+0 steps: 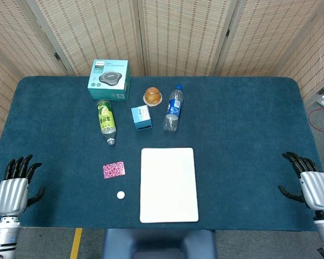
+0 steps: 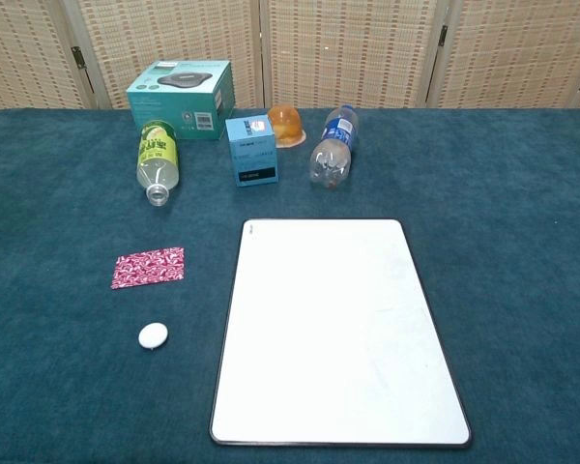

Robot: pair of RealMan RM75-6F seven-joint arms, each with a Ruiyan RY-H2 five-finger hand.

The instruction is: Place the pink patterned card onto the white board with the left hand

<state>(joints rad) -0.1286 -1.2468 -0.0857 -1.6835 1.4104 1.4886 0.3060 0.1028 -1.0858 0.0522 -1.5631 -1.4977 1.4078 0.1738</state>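
The pink patterned card point(image 1: 114, 169) point(image 2: 149, 267) lies flat on the blue tablecloth, just left of the white board point(image 1: 169, 184) point(image 2: 338, 333). A narrow strip of cloth separates the two. My left hand point(image 1: 15, 186) hovers at the table's near left edge, well left of the card, fingers apart and holding nothing. At the near right edge my right hand point(image 1: 310, 183) is likewise open and empty. Neither hand appears in the chest view.
A small white disc point(image 1: 120, 195) point(image 2: 153, 335) sits just in front of the card. Further back lie a green bottle point(image 1: 106, 119), a teal box point(image 1: 109, 79), a small blue box point(image 1: 141, 117), an orange-topped cup point(image 1: 152, 96) and a blue-capped bottle point(image 1: 174, 108).
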